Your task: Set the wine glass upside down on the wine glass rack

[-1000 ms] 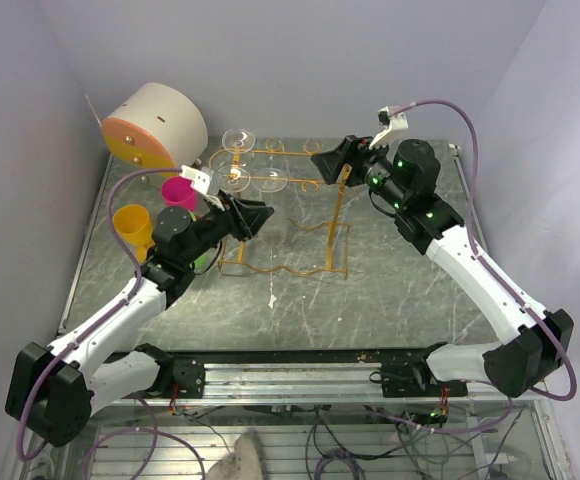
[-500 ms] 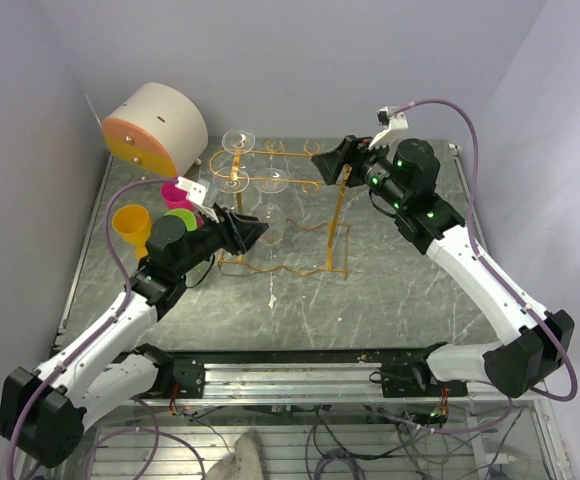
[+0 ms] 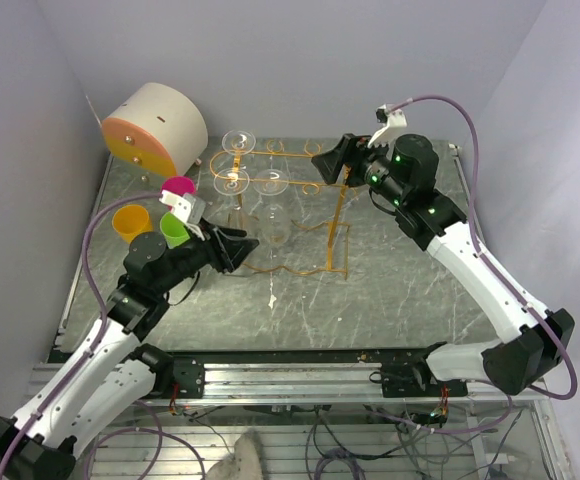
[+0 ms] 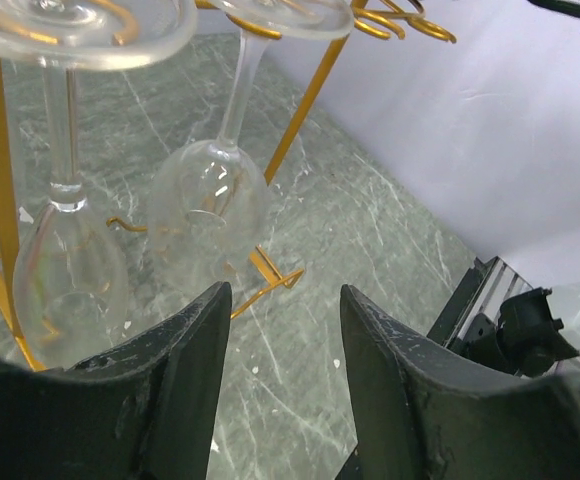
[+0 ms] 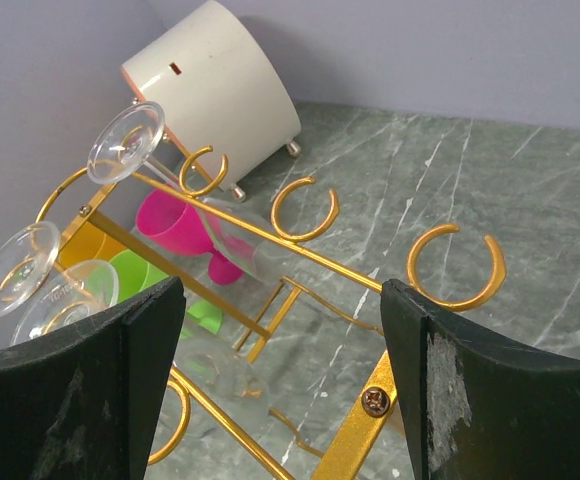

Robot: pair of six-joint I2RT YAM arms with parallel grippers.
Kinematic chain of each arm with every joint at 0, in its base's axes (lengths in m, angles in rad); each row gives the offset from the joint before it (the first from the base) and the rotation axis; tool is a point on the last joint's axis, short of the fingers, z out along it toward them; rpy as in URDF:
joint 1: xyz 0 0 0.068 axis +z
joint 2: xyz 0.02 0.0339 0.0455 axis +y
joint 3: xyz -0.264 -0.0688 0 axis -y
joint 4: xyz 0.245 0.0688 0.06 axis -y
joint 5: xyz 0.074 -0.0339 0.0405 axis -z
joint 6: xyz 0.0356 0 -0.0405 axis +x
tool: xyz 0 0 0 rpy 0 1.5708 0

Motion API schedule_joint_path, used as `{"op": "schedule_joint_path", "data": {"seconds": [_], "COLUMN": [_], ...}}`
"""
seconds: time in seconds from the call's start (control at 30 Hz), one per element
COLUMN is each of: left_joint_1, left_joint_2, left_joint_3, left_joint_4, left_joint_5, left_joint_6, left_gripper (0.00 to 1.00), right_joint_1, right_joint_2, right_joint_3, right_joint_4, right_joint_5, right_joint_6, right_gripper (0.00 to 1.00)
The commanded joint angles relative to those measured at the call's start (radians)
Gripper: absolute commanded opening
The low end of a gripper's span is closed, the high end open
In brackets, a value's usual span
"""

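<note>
Rack [image 3: 339, 215]: gold wire stand at the centre of the top view, upright on the table [image 3: 400, 290]. Its looped top frame carries three inverted glasses, each with its foot resting over a hook so the stem drops through and the bowl hangs mouth down. Wine glass [image 4: 210, 200]: centre of the left wrist view, straight ahead of your left gripper [image 4: 282, 310], foot seated in its hook at the upper edge, bowl off the table; you may judge it as placed. Second glass [image 4: 65, 275]: lower left of that view, hanging just beside the first and, as far as shows, not touching it. Third glass [image 3: 238, 140]: upper left end of the frame in the top view. Left gripper: fingers parted wide with nothing between them, level with the hanging bowls and apart from the glasses, a stance that suits backing off without knocking a bowl. Right gripper [image 5: 280, 310]: fingers spread wide and empty, straddling the frame's right end, likely posted there to steady the light stand; whether it touches the wire you cannot tell. Drum box [image 3: 155, 125]: upper left, unused. Cups [image 3: 130, 222]: pink, orange and green, left of the rack, no part of this job.
</note>
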Motion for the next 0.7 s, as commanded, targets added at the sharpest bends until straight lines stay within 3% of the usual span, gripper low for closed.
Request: {"op": "schedule_joint_path", "data": {"seconds": [0.0,0.2,0.5,0.67], "left_joint_1": [0.004,0.008,0.009,0.023], "left_joint_2": [-0.058,-0.095,-0.118,-0.133], "left_joint_3": [-0.017,0.026,0.230,0.414], "left_joint_4": [-0.110,-0.235,-0.613,-0.783], "left_joint_5": [0.026,0.036,0.038,-0.051], "left_joint_6": [0.054,0.117,0.396,0.561], "left_gripper": [0.59,0.61,0.60,0.63], "right_joint_1": [-0.001,-0.001,-0.001,0.000], "right_joint_2": [0.040,0.050,0.068,0.080], "right_joint_3": [0.012,0.068,0.219,0.293], "right_joint_4": [-0.147,-0.155,-0.231,-0.244], "right_joint_5": [0.002,-0.014,-0.006,-0.031], "right_joint_6": [0.024,0.015,-0.039,-0.077], "right_gripper": [0.79,0.79,0.80,0.81]}}
